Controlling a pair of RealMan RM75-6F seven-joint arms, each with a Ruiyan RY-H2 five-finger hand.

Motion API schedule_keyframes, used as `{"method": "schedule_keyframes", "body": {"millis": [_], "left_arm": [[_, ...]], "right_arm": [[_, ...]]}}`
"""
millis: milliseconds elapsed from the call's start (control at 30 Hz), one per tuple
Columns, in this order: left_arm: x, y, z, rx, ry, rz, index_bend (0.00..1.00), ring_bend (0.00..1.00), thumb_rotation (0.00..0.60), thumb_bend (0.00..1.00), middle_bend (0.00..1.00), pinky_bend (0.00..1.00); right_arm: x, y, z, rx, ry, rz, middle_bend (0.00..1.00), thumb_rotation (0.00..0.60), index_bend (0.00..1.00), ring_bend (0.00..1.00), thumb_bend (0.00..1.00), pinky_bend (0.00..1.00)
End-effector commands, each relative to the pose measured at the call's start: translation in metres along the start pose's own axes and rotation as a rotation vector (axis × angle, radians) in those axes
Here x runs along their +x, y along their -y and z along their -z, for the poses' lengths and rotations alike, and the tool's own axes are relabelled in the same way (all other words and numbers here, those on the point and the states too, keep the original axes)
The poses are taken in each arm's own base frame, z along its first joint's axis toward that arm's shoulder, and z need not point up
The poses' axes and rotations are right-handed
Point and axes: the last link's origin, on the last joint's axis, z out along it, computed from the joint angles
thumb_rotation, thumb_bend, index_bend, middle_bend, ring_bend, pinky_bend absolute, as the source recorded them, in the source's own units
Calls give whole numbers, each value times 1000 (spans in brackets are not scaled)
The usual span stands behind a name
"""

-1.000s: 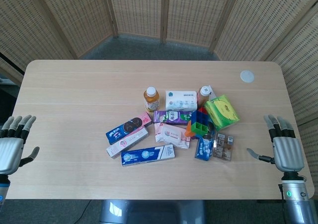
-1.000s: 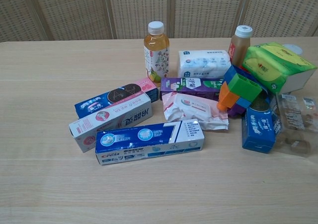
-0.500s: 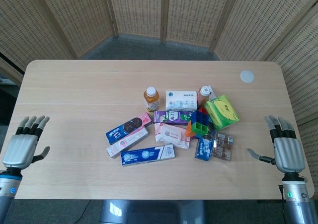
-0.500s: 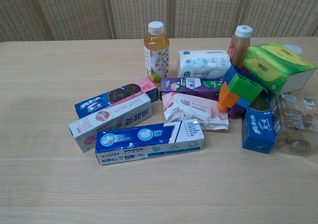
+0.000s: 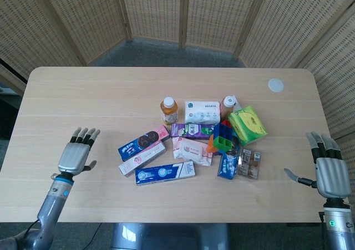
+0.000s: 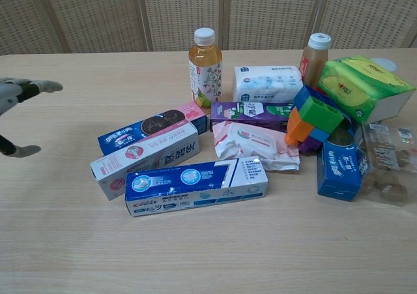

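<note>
Left hand: your left hand hovers over the table with fingers spread, holding nothing, well left of the pile.
Right hand: your right hand sits near the table's right edge, fingers apart, thumb out, empty.
Nearest things: pink-and-white toothpaste box and dark blue box lie side by side, closest to the left hand.
Labels: boxes carry print too small to read; blue toothpaste box shows a tooth emblem.
Views: head view shows both hands whole; chest view catches only left fingertips at its left edge.
</note>
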Motion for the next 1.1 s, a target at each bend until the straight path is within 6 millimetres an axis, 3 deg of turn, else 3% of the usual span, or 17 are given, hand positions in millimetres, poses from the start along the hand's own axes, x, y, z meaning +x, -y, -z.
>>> {"method": "schedule_keyframes", "body": {"millis": [33,300,700,1100], "left_arm": [[-5,-19,-24,-12,6,4,0,0,600,294,0,0],[-12,-52,-45,-48,25,47,0,0,600,287,0,0],[-19,-72,-46,-90,57,50,0,0,600,287,0,0],[-27,-106,-40,-177,96,81,0,0,600,282,0,0]], "right_arm": [[1,-1,1,-3,-2,-1,0,314,0,0,30,0],[5,-5,4,-18,-8,-9,0,316,0,0,30,0],[7,-11,7,-28,-12,-27,0,312,0,0,31,0],[10,-18,11,-43,-17,-35,0,314,0,0,30,0]]}}
